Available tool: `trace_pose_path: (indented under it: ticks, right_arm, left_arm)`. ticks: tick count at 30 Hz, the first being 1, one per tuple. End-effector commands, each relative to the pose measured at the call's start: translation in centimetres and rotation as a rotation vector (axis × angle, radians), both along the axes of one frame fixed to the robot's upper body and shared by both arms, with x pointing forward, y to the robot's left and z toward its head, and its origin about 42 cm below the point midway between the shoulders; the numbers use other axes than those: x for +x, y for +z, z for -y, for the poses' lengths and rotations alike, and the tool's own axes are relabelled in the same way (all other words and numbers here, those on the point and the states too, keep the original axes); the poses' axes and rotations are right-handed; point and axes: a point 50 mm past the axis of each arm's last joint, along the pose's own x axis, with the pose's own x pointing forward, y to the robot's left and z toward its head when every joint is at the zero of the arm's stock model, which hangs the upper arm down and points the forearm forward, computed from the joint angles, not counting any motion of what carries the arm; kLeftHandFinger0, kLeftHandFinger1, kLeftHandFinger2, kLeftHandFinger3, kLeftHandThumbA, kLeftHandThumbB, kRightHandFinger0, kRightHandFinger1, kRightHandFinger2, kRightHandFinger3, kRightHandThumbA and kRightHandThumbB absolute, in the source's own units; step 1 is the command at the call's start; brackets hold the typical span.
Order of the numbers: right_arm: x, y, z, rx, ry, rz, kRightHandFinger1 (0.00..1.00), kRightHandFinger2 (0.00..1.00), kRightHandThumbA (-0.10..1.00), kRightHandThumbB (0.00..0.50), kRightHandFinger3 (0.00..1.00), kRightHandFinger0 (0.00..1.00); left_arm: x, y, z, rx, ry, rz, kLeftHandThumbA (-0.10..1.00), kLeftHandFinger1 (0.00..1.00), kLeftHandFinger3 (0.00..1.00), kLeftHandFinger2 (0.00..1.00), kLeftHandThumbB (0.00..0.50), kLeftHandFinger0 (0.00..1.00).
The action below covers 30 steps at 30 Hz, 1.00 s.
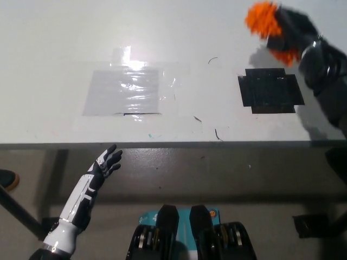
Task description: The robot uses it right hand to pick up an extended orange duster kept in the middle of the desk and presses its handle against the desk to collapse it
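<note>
While closed around the orange duster (264,19), the right hand (295,30) hangs above the desk (54,54) beyond a black patch (270,90). Left hand (107,163): open, empty, below the desk edge.

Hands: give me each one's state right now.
Left hand: open, holding nothing, below the desk edge.
Right hand: shut on the orange duster.
</note>
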Motion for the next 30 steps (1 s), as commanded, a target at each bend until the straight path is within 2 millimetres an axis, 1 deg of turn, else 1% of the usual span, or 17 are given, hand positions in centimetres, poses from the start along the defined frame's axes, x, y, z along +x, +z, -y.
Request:
trace_pose_path:
  ticks: [1,2,3,4,5,6,7,10,11,14,17,20,23,25,27,28,30]
  right_arm:
    - [-1.1,12.7,-2.1,0.273,0.102,0.367,0.37,0.76,-0.10,0.123,0.89,0.00]
    - [-1.3,13.3,-2.3,0.305,0.112,0.385,0.37,0.76,-0.10,0.125,0.89,0.00]
    - [-1.8,14.3,-2.8,0.340,0.127,0.427,0.38,0.73,-0.10,0.143,0.84,0.12]
    - [-2.0,14.7,-3.2,0.358,0.123,0.449,0.48,0.75,-0.10,0.162,0.78,0.80]
    - [-2.3,15.2,-3.7,0.396,0.138,0.449,0.31,0.75,-0.10,0.130,0.77,0.34]
    - [-2.4,15.5,-4.1,0.421,0.132,0.453,0.31,0.75,-0.10,0.134,0.76,0.09]
    - [-2.5,15.5,-4.4,0.447,0.132,0.463,0.29,0.74,-0.10,0.137,0.72,0.01]
    - [-2.7,15.6,-5.4,0.524,0.117,0.473,0.31,0.74,-0.10,0.147,0.76,0.00]
    - [-2.6,15.4,-5.6,0.557,0.122,0.479,0.28,0.73,-0.10,0.147,0.75,0.00]
    - [-2.5,14.6,-6.5,0.656,0.130,0.498,0.29,0.68,-0.10,0.135,0.71,0.00]
    - [-2.3,13.1,-6.9,0.685,0.112,0.542,0.17,0.57,-0.10,0.129,0.57,0.00]
    - [-1.9,10.8,-7.3,0.786,0.073,0.508,0.13,0.54,-0.10,0.127,0.55,0.00]
    - [-1.7,9.0,-7.3,0.805,0.032,0.536,0.04,0.46,-0.10,0.111,0.55,0.00]
    - [-1.8,7.5,-7.0,0.800,-0.023,0.561,0.03,0.45,-0.10,0.106,0.58,0.00]
    - [-1.9,6.3,-6.7,0.822,-0.069,0.569,0.04,0.46,-0.10,0.085,0.54,0.00]
    - [-1.9,6.2,-6.6,0.824,-0.077,0.573,0.06,0.49,-0.10,0.083,0.57,0.00]
    - [-2.0,5.9,-6.6,0.836,-0.106,0.599,0.07,0.49,-0.10,0.079,0.56,0.00]
  left_arm:
    - [0.1,0.8,-0.5,0.002,-0.009,0.050,1.00,1.00,1.00,1.00,0.153,1.00]
    - [0.1,0.8,-0.5,0.004,-0.008,0.049,1.00,1.00,1.00,1.00,0.150,1.00]
    - [0.0,0.8,-0.5,0.009,-0.005,0.048,1.00,1.00,1.00,1.00,0.147,1.00]
    - [0.0,0.7,-0.5,0.009,-0.006,0.053,1.00,1.00,1.00,1.00,0.136,1.00]
    - [0.0,0.7,-0.4,0.011,-0.009,0.058,1.00,1.00,1.00,1.00,0.139,1.00]
    - [0.0,0.7,-0.4,0.011,-0.007,0.058,1.00,1.00,1.00,1.00,0.144,1.00]
    - [0.0,0.7,-0.4,0.012,-0.007,0.056,1.00,1.00,1.00,1.00,0.145,1.00]
    - [-0.1,0.7,-0.4,-0.003,-0.011,0.044,1.00,1.00,1.00,1.00,0.174,1.00]
    - [-0.1,0.7,-0.4,-0.005,-0.012,0.043,1.00,1.00,1.00,1.00,0.175,1.00]
    - [-0.2,0.6,-0.5,0.005,-0.007,0.049,1.00,1.00,1.00,1.00,0.162,1.00]
    - [-0.3,0.6,-0.4,0.002,-0.009,0.045,1.00,1.00,1.00,1.00,0.173,1.00]
    - [-0.5,0.5,-0.5,0.009,-0.007,0.046,1.00,1.00,1.00,1.00,0.160,1.00]
    - [-0.4,0.5,-0.6,0.011,-0.006,0.053,1.00,1.00,1.00,1.00,0.143,1.00]
    - [-0.5,0.4,-0.6,0.007,-0.007,0.050,1.00,1.00,1.00,1.00,0.150,1.00]
    - [-0.5,0.3,-0.7,0.005,-0.005,0.047,1.00,1.00,1.00,1.00,0.153,1.00]
    - [-0.5,0.3,-0.7,0.004,-0.004,0.046,1.00,1.00,1.00,1.00,0.155,1.00]
    - [-0.5,0.4,-0.7,0.012,-0.001,0.040,1.00,1.00,1.00,1.00,0.167,1.00]
